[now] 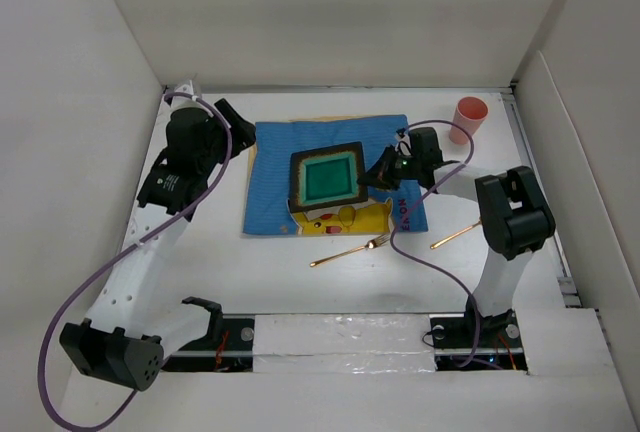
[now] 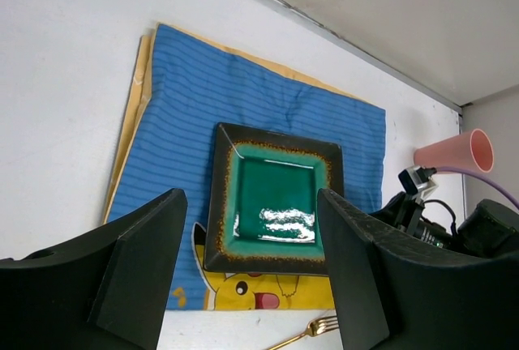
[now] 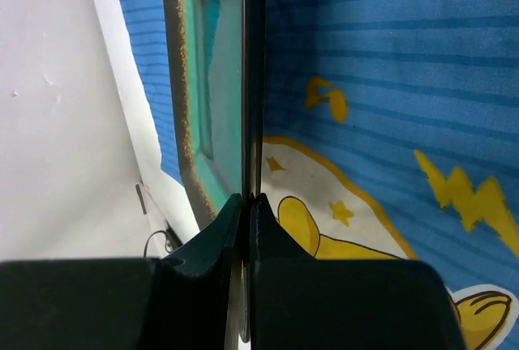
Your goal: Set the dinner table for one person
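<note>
**Right gripper pinches the plate's rim; left gripper hangs wide and empty**

The dinner table [image 1: 270, 282] is the white surface that fills the walled space, with a silver tape strip [image 1: 340, 337] along its near edge between the two arm bases. A blue striped placemat [image 1: 275, 182] with a yellow cartoon print lies on it toward the far middle, and a tan layer shows along the mat's far and left edges.

A square plate [image 1: 328, 180], teal in the centre with a dark speckled rim, sits on the placemat, turned a little out of line with the mat's edges. The right gripper [image 1: 380, 170] is at the plate's right edge. In the right wrist view its jaws are pressed together on the thin rim, with the plate seen edge-on between them. Whether that edge is raised off the cloth cannot be told.

The left gripper [image 1: 238, 130] is over the table at the placemat's far left corner. Its fingers [image 2: 138, 269] are spread wide with nothing between them, and the plate shows beyond the gap.

A gold fork [image 1: 350, 251] lies on the bare table just near of the placemat. A second gold utensil [image 1: 455, 235], its kind unclear, lies to the right beside the right arm. A pink cup [image 1: 470, 115] stands upright near the far right corner, apart from the mat.
</note>
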Action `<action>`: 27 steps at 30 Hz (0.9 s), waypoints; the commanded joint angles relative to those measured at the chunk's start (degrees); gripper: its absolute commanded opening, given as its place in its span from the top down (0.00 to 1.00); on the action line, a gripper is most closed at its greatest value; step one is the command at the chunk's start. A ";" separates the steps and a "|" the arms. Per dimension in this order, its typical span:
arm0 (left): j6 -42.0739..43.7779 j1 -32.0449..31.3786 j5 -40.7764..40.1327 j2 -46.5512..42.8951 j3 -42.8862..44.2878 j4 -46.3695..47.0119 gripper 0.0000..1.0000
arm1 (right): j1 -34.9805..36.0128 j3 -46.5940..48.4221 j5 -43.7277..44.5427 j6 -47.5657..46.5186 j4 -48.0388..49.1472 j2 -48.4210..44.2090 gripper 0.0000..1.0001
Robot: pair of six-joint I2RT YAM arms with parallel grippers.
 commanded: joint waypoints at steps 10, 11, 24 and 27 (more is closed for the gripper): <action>0.65 -0.31 0.56 0.33 -2.51 4.34 0.38 | -0.21 3.01 2.02 -9.79 -6.90 -0.44 0.62; 0.65 -0.31 0.47 0.25 -2.68 4.52 0.38 | -0.21 3.55 2.12 -10.67 -7.98 -0.44 0.61; 2.05 -0.31 2.57 0.07 -5.05 7.95 0.44 | -4.60 11.79 12.14 -14.02 -22.31 -7.11 0.67; 3.27 -0.31 2.32 0.25 -6.20 7.34 0.67 | -7.06 19.16 13.01 -14.28 -25.38 -6.76 1.00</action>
